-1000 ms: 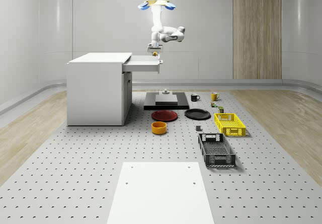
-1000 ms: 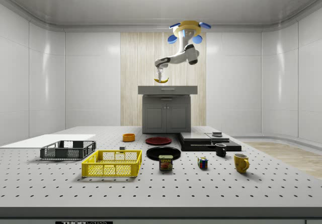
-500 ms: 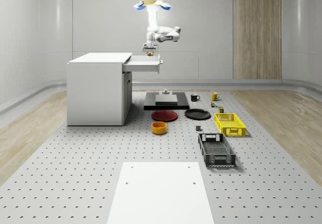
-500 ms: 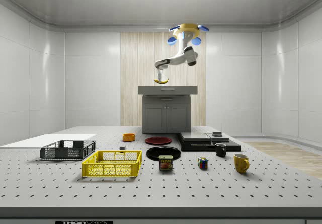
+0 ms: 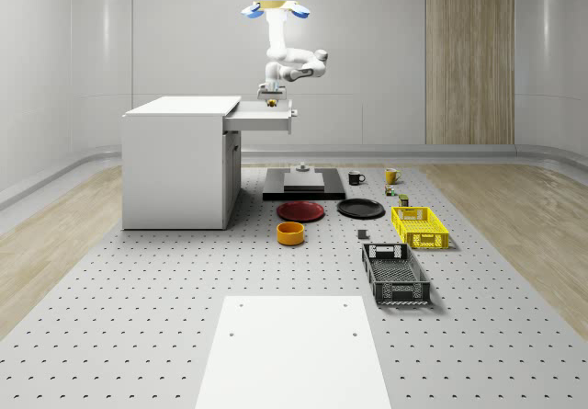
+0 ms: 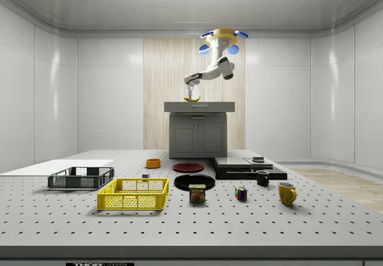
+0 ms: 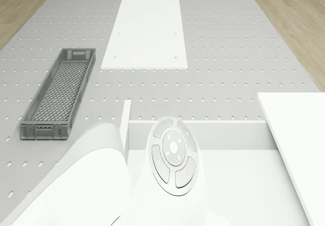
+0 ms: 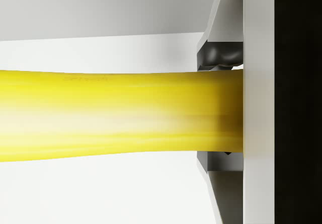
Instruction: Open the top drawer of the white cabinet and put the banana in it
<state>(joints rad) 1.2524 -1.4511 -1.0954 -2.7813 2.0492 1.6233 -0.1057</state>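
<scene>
Lowered since the earlier frames, the tool (image 6: 190, 94) is now being held just above the open top drawer (image 5: 265, 118) of the white cabinet (image 5: 176, 165), and the drone (image 5: 275, 8) has shifted toward the whole-scene view's left, closer over the cabinet. The drone is being kept hovering in the air above the pulled-out drawer, with the arm (image 5: 296, 63) bent down to it.

The banana (image 6: 192, 98) is being gripped in the closed tool (seen close up in the wrist view, where the yellow fruit (image 8: 115, 116) is lying between two fingers, one on each side of it). In the side view the banana is hanging right at the level of the drawer's rim; whether it is touching the drawer floor cannot be told.

In the drone view the drawer's white interior (image 7: 238, 185) is lying under the arm's wrist flange (image 7: 173, 155).

On the worktop (image 5: 138, 317), well apart from the cabinet, several things are being left standing: a red plate (image 5: 300, 210), a black plate (image 5: 360, 209), an orange bowl (image 5: 290, 233), a yellow basket (image 5: 419, 227) and a grey crate (image 5: 394, 275).
</scene>
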